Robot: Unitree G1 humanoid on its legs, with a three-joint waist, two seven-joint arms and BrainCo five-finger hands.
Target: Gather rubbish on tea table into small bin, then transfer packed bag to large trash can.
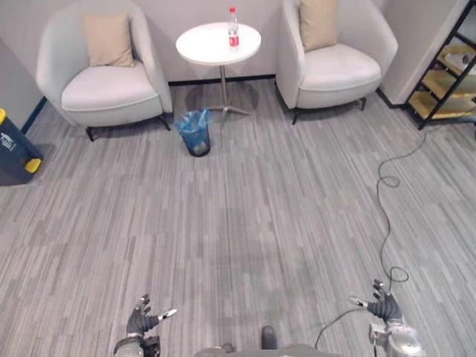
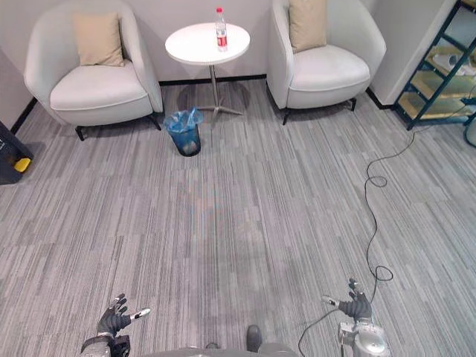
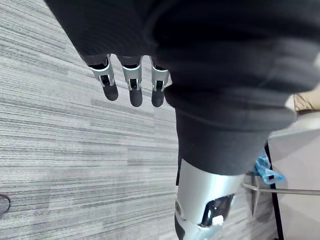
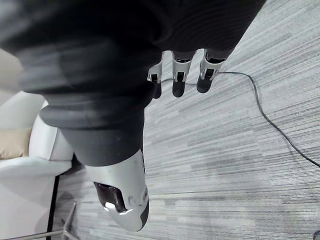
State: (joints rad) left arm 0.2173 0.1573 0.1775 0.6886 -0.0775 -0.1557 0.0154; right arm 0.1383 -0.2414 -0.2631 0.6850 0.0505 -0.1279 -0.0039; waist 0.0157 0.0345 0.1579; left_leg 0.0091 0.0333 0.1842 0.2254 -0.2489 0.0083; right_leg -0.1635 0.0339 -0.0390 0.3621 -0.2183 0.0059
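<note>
Facing the tabletop (image 1: 208, 46) from well away, with the bottle (image 1: 233, 27) upright on it, not yet gathered. Keeping left robot hand (image 1: 141, 321) and right robot hand (image 1: 385, 306) low, fingers spread, empty, likely for walking. Set beside the table's foot: blue-lined small bin (image 1: 195, 132), handy for dropping.

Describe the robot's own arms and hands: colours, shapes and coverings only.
The two match. The left hand and right hand each wear a dark ribbed cover over the back and wrist. Slim silver fingers end in dark rounded tips, and the thumb has a broader silver shell. The right forearm is silver-grey metal.
</note>
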